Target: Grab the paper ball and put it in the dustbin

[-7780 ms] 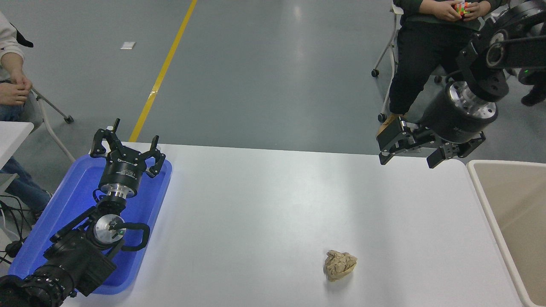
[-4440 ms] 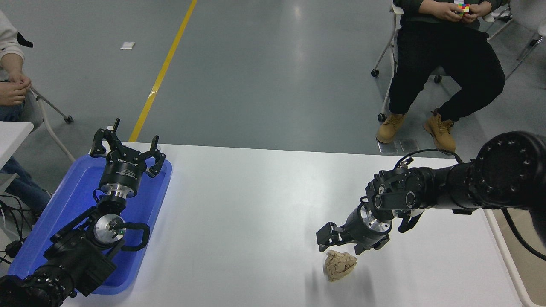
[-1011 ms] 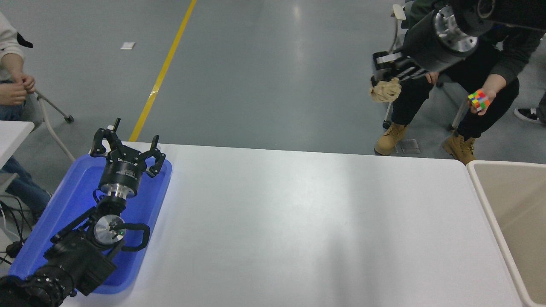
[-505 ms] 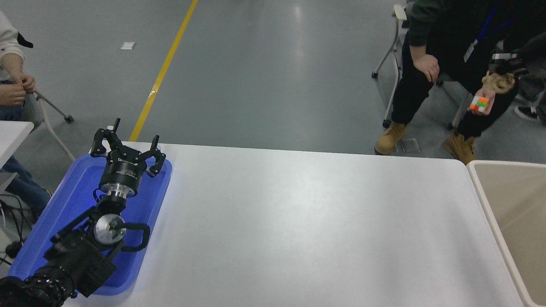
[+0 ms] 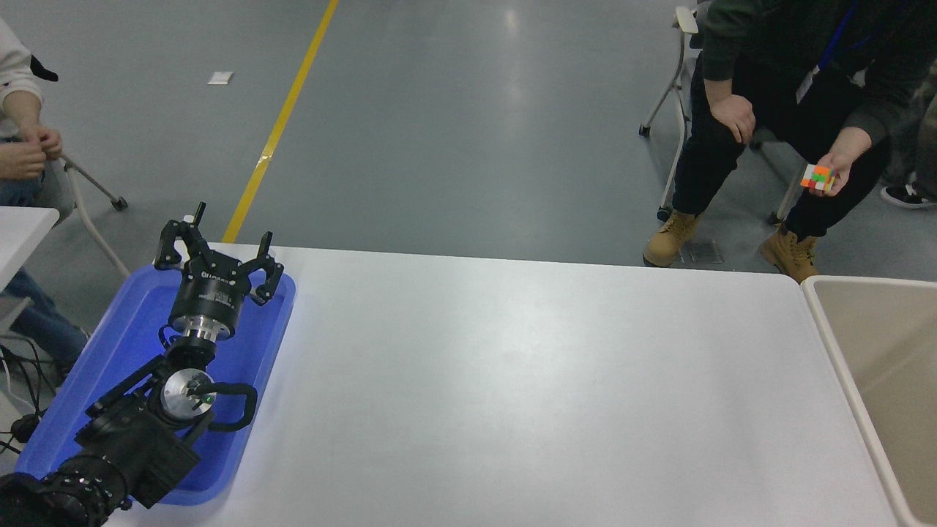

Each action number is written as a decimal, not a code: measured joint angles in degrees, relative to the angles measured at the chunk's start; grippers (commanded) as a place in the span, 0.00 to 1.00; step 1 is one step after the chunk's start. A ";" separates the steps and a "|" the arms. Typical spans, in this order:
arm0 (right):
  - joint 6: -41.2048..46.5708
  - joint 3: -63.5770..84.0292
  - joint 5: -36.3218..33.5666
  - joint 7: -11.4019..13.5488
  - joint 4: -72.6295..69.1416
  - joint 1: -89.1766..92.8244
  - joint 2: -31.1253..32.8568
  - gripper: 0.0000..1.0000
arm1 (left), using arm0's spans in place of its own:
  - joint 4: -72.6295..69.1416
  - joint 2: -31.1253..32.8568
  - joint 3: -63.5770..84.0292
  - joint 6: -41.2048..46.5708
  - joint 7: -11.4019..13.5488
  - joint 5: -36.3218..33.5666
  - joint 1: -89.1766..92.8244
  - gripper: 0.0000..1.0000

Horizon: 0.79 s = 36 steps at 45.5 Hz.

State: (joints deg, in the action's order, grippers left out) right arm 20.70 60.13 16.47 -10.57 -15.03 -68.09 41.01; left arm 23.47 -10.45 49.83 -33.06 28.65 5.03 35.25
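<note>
The tan paper ball is out of view, and so are my right arm and gripper. The beige dustbin (image 5: 831, 322) stands at the table's right edge; the part of its interior that shows is plain. My left gripper (image 5: 217, 249) is parked over the blue tray (image 5: 124, 322) at the lower left, fingers spread open and empty.
The white table (image 5: 512, 380) fills the middle. A seated person at the top right holds a multicoloured puzzle cube (image 5: 818, 177). Another person's hands (image 5: 25, 154) show at the left edge, beside a chair leg.
My right gripper, shut on the paper ball, swung right across the top of the picture and has left the view with the ball. The left arm has not moved.
</note>
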 measured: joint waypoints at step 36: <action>-6.93 -11.36 -3.01 -0.05 0.78 16.75 -0.45 1.00 | 0.00 0.00 0.00 0.00 0.00 0.01 0.01 1.00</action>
State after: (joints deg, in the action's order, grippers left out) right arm 13.77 48.78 13.46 -10.62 -14.26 -51.34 40.56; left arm 23.47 -10.45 49.83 -33.06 28.65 5.04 35.26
